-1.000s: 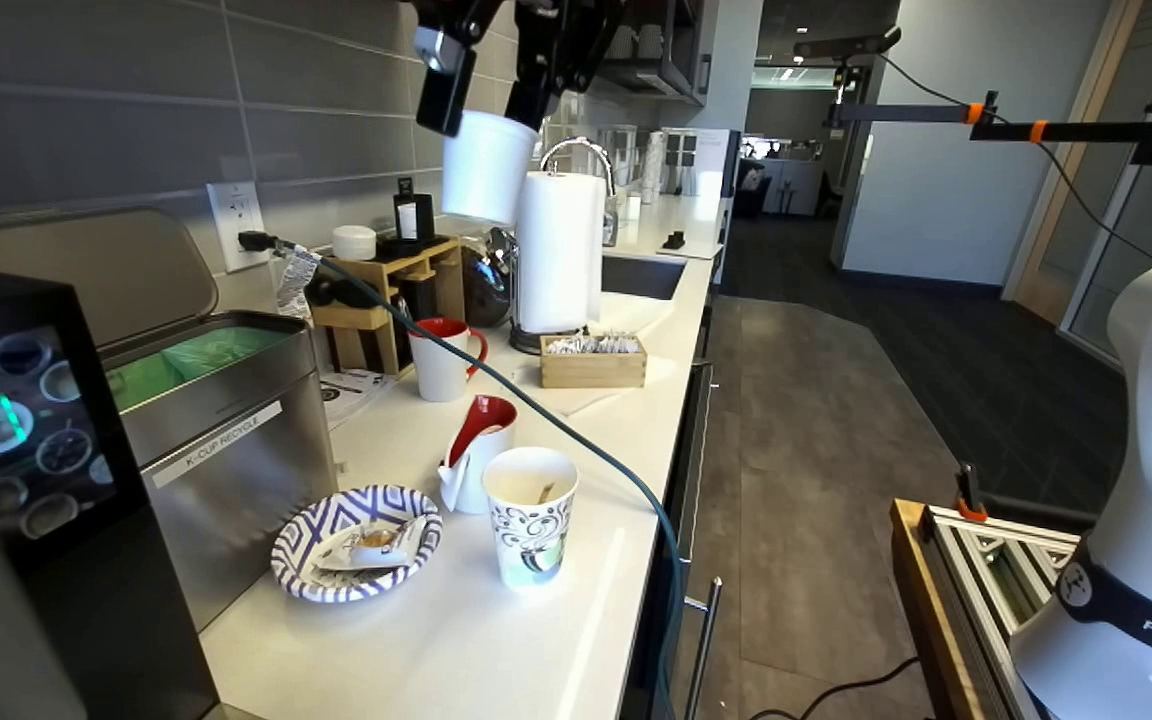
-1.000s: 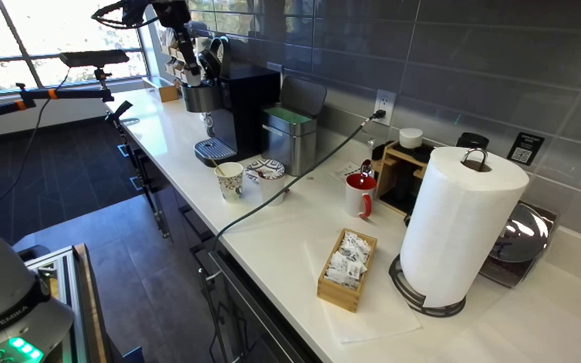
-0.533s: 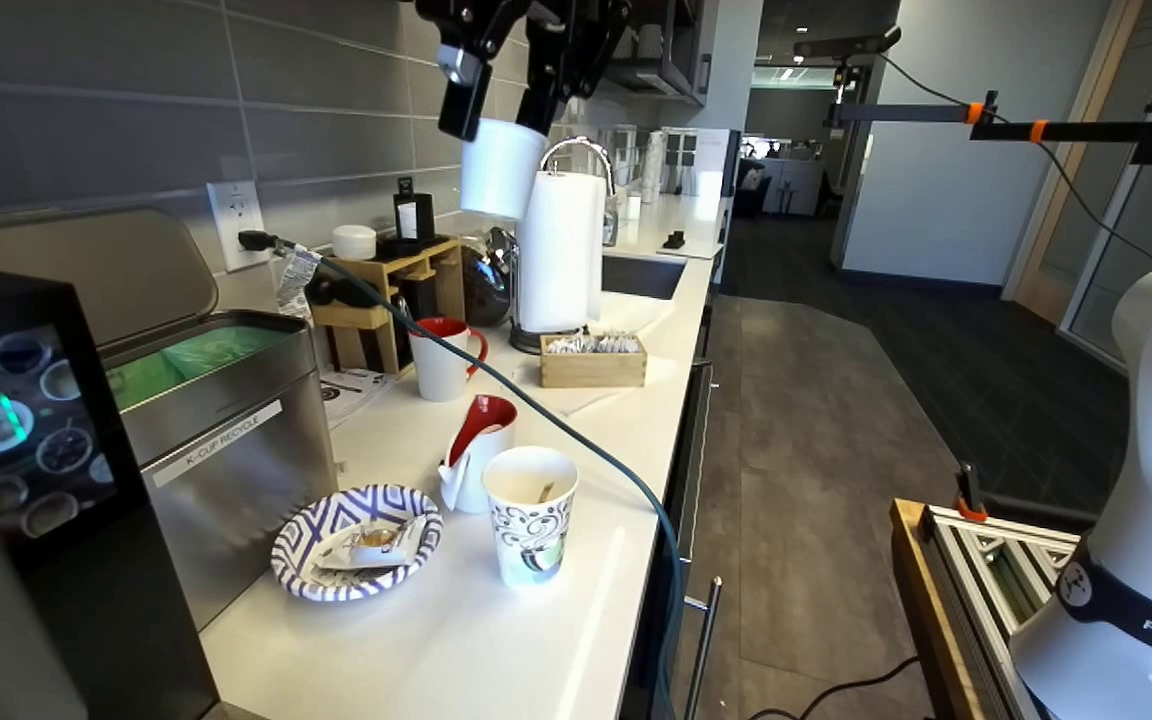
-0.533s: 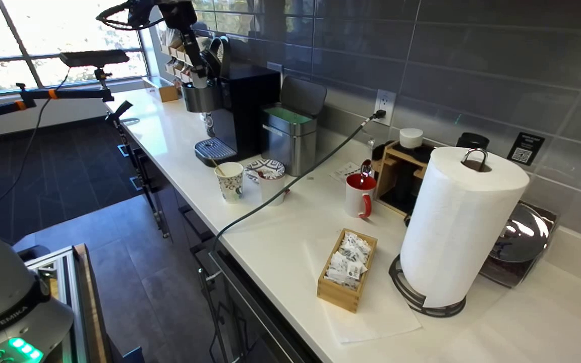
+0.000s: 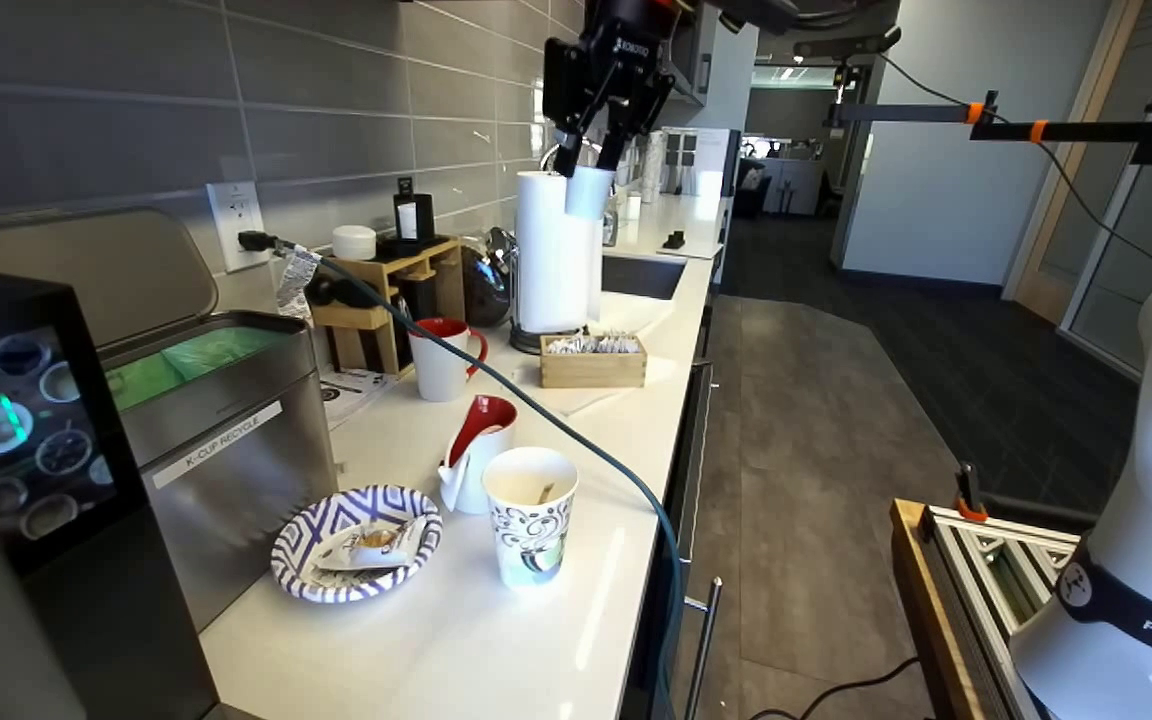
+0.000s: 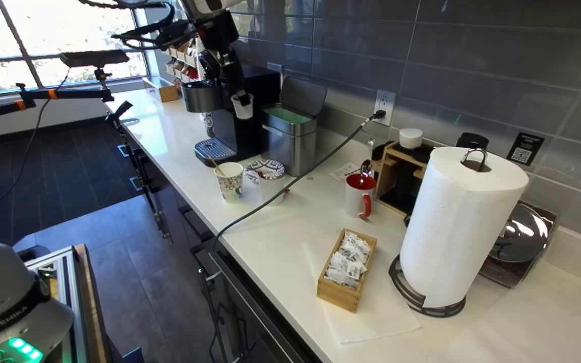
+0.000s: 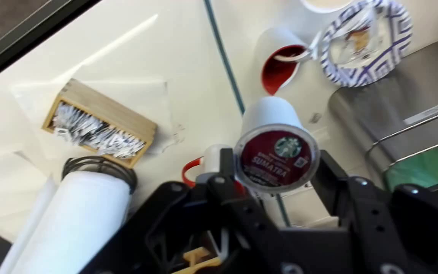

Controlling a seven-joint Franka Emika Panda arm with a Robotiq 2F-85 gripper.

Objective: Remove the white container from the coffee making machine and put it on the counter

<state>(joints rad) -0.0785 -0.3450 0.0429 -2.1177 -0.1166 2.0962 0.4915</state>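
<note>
White Starbucks Sumatra coffee pod is clamped in the gripper, upper centre of an exterior view, above the countertop; tapered sides may slip; descent may snag the power cord.

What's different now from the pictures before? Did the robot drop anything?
The gripper moved away from the coffee machine, over the counter toward the paper towels, carrying the white container. Nothing was dropped or newly grabbed; it was already holding the container. The paper cup, patterned plate, red-handled mug and wooden packet box stayed put.
</note>
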